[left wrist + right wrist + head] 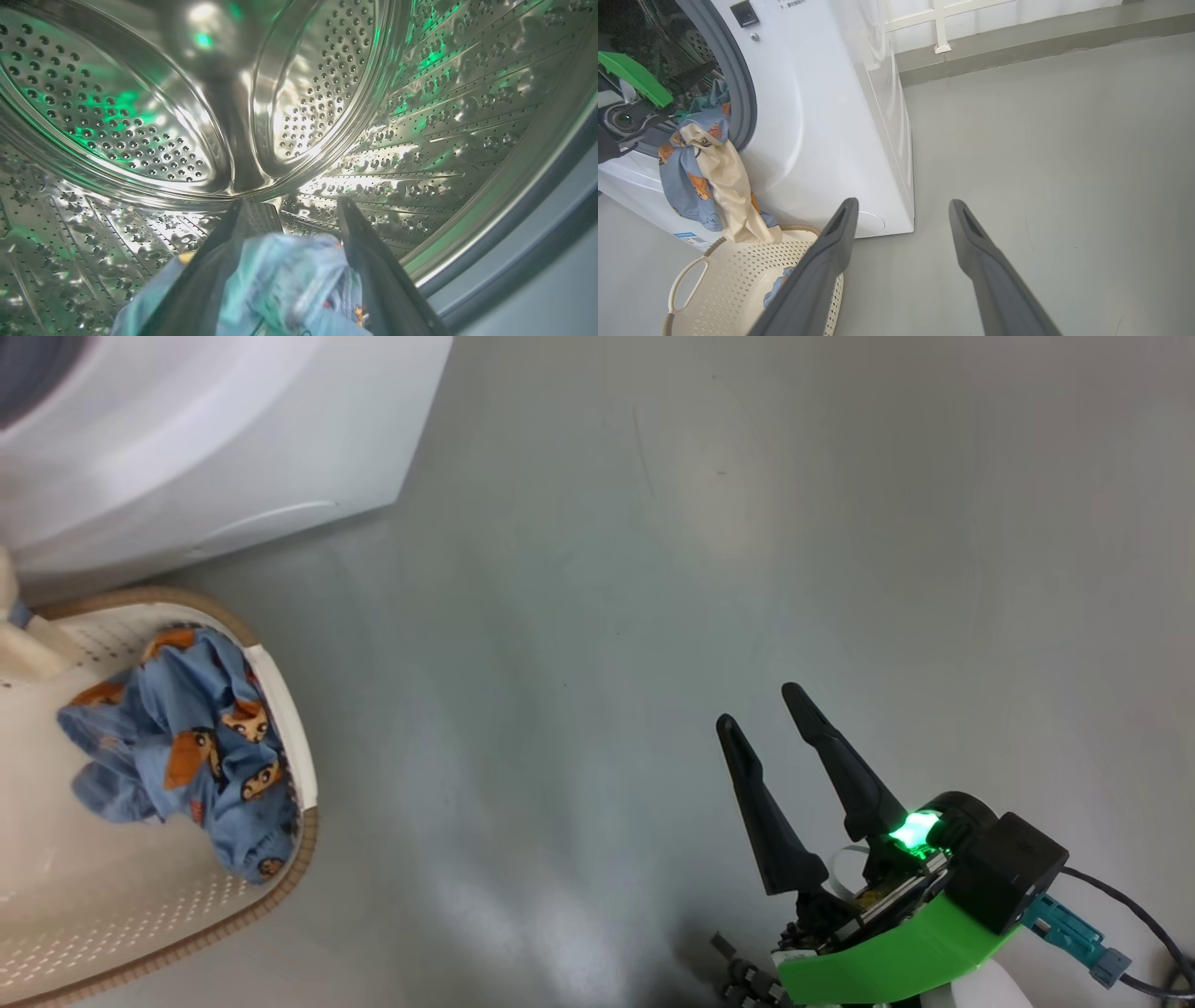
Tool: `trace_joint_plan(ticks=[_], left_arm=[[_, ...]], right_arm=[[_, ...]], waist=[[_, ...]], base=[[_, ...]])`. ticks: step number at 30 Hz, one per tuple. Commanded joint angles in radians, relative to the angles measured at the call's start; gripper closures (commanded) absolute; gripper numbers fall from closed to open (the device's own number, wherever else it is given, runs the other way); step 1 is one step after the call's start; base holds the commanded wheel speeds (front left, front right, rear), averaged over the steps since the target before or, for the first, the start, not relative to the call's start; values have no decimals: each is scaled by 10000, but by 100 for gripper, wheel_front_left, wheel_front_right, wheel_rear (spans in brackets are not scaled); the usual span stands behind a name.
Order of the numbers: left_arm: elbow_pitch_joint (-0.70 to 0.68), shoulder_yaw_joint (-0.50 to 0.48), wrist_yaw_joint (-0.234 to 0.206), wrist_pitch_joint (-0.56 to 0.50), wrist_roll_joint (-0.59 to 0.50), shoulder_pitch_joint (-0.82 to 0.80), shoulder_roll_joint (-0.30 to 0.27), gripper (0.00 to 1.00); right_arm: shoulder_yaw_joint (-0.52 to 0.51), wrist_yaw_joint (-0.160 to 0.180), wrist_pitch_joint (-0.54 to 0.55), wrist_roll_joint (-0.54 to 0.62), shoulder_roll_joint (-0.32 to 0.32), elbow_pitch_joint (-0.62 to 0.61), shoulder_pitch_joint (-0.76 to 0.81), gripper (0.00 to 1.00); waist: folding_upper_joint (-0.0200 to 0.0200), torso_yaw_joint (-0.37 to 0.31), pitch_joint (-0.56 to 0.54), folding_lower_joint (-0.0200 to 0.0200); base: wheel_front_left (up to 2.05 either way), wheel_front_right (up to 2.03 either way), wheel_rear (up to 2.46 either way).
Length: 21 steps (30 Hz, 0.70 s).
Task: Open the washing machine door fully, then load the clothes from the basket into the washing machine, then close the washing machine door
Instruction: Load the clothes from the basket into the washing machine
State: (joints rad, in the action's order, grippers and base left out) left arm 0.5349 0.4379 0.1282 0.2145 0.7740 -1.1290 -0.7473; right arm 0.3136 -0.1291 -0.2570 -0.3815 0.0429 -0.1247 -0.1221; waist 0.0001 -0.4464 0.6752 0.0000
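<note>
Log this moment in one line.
left gripper: open in perforated steel drum | light blue printed garment: hanging out of drum | right gripper: open, empty

- You're in a laundry area: white front-load washing machine (822, 116) on a bare grey floor (653, 616).
- Perforated basket (728, 280) with printed clothes (196, 737) just beside it.

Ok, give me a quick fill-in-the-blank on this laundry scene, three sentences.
The left gripper reaches into the steel ____ of the washing machine.
A blue printed garment lies in the cream ____ on the floor.
The right gripper hangs above the floor, jaws ____.
Missing: drum; basket; open.
</note>
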Motion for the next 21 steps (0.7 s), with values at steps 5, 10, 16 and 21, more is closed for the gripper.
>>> trace_joint_plan(ticks=[5,10,16,21], left_arm=[[-86,-57,24,58,237,235,-182,0],[-172,157,25,107,385,508,-131,0],[-382,346,25,247,560,827,-62,0],[-753,244,25,392,797,1403,-84,0]], right_arm=[[51,-16,-48,45,74,-106,-8,0],[-124,-16,-48,87,74,-56,-133,0],[-274,-16,-48,124,74,96,-334,0],[-495,-16,-48,216,74,239,-537,0]], waist=[[-1,329,-292,0],[-1,620,-428,0],[-1,1034,-585,0],[-1,1368,-838,0]], base=[[0,0,0],[0,0,0],[0,0,0],[0,0,0]])
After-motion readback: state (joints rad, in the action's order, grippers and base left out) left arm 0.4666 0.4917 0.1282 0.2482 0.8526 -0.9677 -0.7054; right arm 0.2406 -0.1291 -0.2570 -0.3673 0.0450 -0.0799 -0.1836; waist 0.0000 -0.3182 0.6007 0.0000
